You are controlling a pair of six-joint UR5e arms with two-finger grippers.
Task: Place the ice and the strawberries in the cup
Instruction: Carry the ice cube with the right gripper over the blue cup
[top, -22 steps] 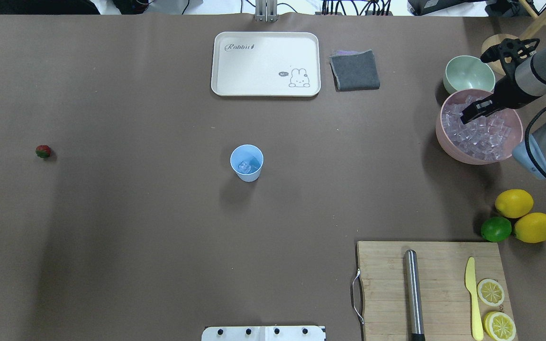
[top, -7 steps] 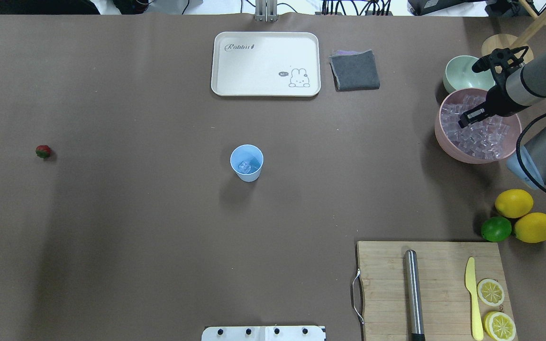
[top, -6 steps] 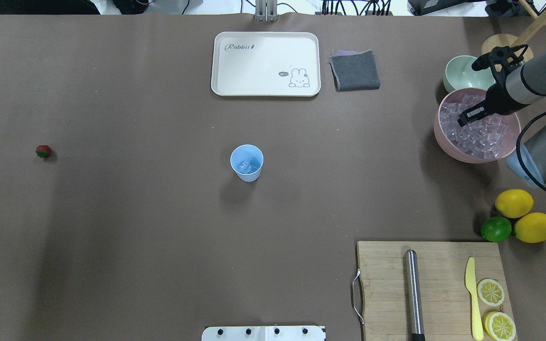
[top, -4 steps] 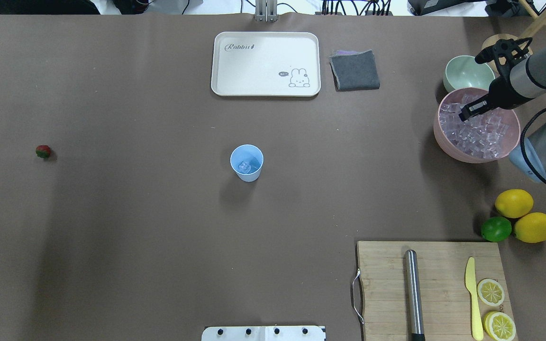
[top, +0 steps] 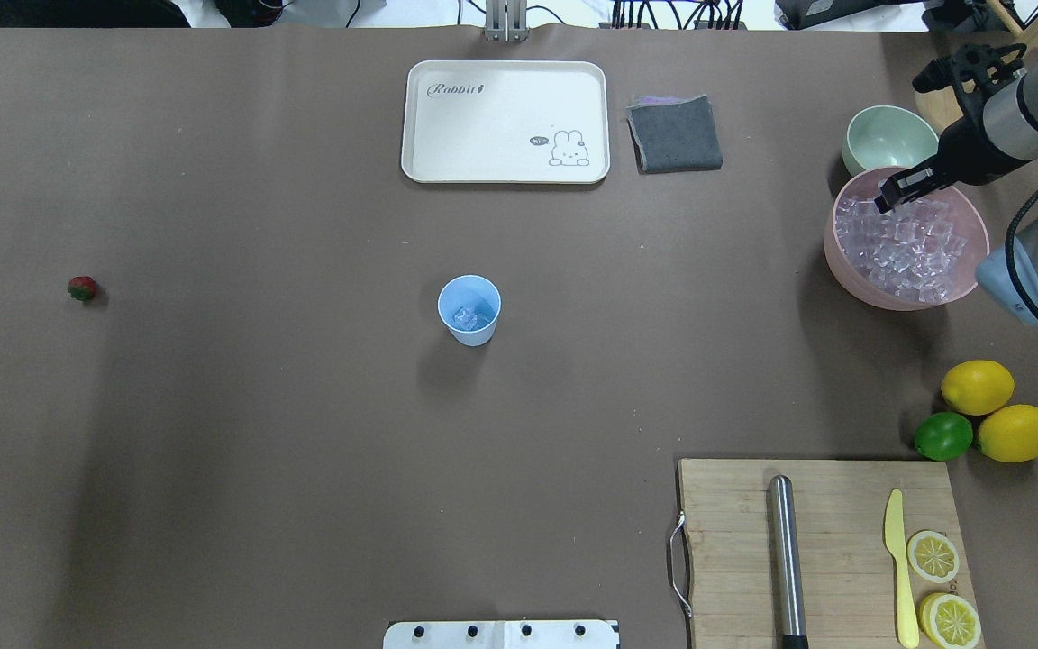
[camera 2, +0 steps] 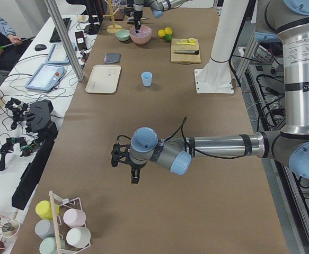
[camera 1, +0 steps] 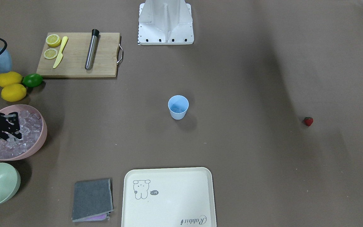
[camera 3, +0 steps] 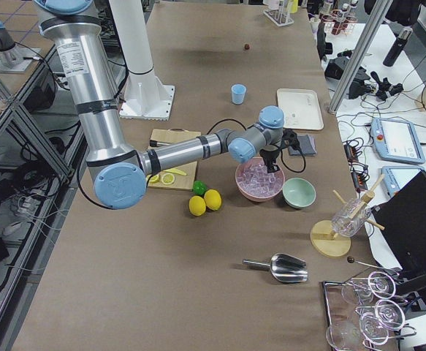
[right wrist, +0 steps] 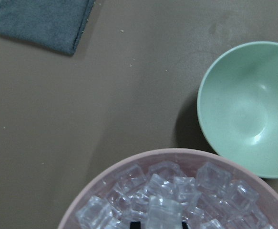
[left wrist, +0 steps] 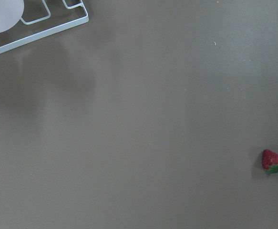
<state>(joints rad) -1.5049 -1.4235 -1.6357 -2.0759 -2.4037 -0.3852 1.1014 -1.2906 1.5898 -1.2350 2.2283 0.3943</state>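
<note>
**A:** Start at mid-frame in the overhead view. How does the cup look?

**B:** The cup (top: 469,309) stands upright at the centre with a little ice (top: 465,317) at its bottom. The strawberry (top: 81,288) lies alone at the middle left, well apart from the cup.

**A:** And the left gripper (camera 2: 134,175)?

**B:** It shows only from the side, high over the table (camera 2: 159,211). Its fingers are apart.

**A:** What about farther up, at the upper right?

**B:** The right gripper (top: 897,189) hangs over the pink bowl (top: 834,261). The wrist view suggests it is clamped on one ice cube (right wrist: 163,213).

**A:** What's the risk?

**B:** A slick, glassy cube could slip out on the long carry to the cup. Released off-centre, it could strike the rim and tip that light tumbler.
</note>
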